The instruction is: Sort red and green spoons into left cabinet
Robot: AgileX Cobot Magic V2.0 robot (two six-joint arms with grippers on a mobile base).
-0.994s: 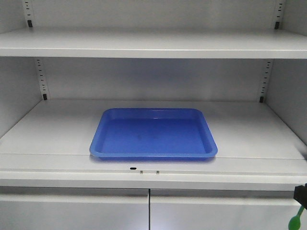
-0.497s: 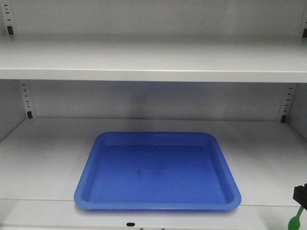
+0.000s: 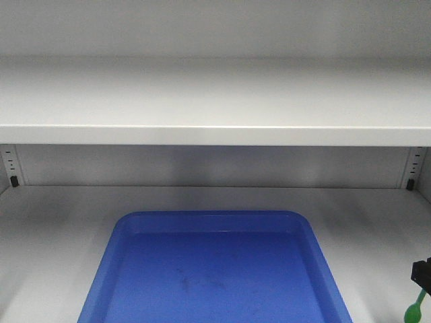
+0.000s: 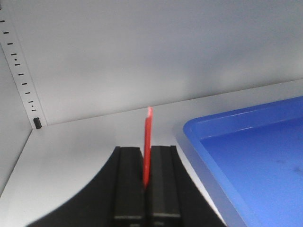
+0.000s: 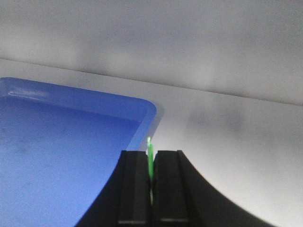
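Inside the left cabinet, the blue tray filled the front view's 6 o'clock, larger than a second earlier: the base had closed in. The left gripper was clamped on the red spoon, with the tray at its 2 o'clock. The right gripper pinched the green spoon, with the tray at 10 o'clock. Neither spoon was yet deposited, and placement appeared imminent.

Soft, even light is seen throughout; the upper shelf is rendered hazy, and the near jaws are perhaps defocused
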